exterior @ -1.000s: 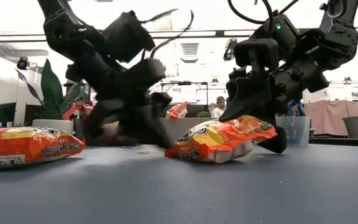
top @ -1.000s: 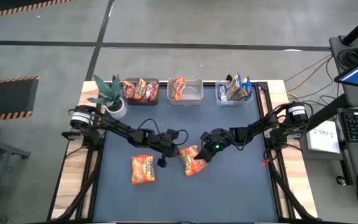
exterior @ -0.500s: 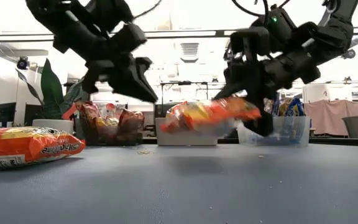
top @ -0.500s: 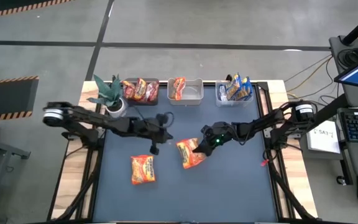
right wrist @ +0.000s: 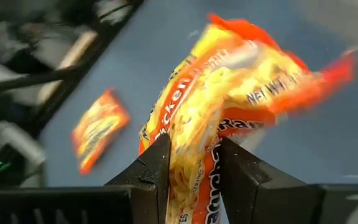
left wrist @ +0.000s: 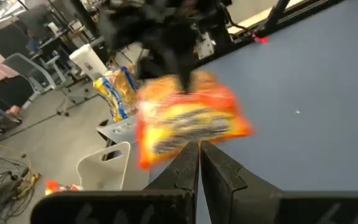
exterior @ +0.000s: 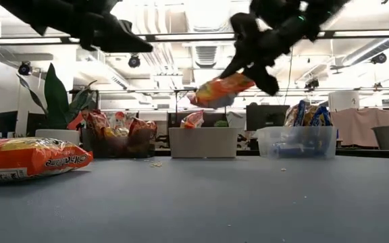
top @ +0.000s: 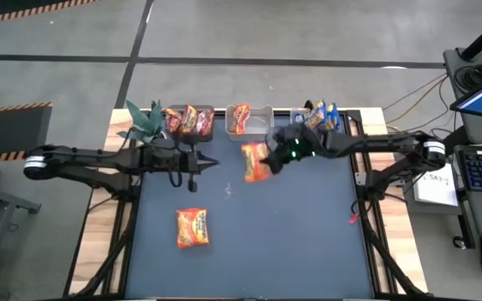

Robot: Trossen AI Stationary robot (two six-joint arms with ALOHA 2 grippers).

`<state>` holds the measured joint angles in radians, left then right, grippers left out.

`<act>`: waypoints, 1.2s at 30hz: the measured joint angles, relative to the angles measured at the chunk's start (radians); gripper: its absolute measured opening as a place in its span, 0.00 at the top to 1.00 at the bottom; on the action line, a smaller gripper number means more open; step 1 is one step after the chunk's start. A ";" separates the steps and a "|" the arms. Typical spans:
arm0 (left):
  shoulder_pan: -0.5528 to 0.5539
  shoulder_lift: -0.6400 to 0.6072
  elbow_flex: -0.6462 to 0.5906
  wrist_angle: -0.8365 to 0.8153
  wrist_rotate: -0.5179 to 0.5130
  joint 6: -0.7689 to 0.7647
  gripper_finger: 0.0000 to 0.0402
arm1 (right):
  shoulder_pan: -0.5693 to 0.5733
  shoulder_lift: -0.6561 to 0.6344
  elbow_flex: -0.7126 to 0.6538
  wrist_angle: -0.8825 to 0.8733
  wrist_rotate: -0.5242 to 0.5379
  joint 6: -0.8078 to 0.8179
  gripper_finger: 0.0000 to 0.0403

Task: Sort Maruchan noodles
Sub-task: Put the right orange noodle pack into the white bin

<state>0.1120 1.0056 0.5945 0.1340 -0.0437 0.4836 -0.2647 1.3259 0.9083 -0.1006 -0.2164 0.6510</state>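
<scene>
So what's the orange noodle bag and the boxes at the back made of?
The orange packet held in the right gripper looks like thin glossy plastic: it crinkles and bends. The bins look like hard plastic; packets show through the right one's clear walls.

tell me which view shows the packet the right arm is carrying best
The right wrist view: the orange packet fills it, pinched by the right gripper. The high view shows it small near the middle bin; the low view shows it lifted off the table; the left wrist view blurs it.
</scene>
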 joint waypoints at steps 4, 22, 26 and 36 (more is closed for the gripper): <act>0.002 -0.039 -0.018 0.002 0.000 0.005 1.00 | -0.090 0.033 0.203 -0.327 0.054 -0.048 0.77; 0.018 -0.061 -0.038 -0.003 -0.025 0.084 1.00 | -0.431 0.540 0.963 -0.954 0.006 -0.262 0.77; 0.018 -0.060 -0.038 -0.002 -0.026 0.084 1.00 | -0.449 0.651 1.095 -1.066 0.009 -0.291 0.77; 0.018 -0.060 -0.038 -0.002 -0.026 0.080 1.00 | -0.453 0.811 1.278 -1.140 0.100 -0.308 0.77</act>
<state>0.1299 0.9459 0.5560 0.1318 -0.0692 0.5637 -0.7180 2.1368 2.1862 -1.2406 -0.1166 0.3425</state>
